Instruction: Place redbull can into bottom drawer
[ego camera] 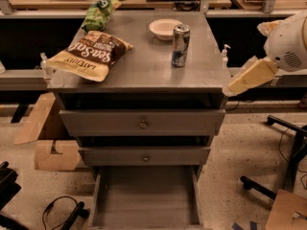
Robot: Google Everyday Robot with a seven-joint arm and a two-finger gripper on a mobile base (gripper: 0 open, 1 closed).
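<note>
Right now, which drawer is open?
The bottom drawer, pulled out, floor showing; the two knobbed drawers above are pushed in. The gripper sits right of the tabletop.

White rounded arm (289,41) with dotted grille; cream hand (241,84) at right.

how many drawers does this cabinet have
3: top drawer, middle drawer under it, bottom drawer pulled open lowest. The gripper hovers right of the cabinet, apart from the redbull can.

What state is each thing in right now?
redbull can, upright on cabinet top
bottom drawer, pulled open, empty
top drawer, closed
middle drawer, closed
bowl, upright, empty
chip bag, lying flat
gripper, beside cabinet top's right edge, clear of can
</note>
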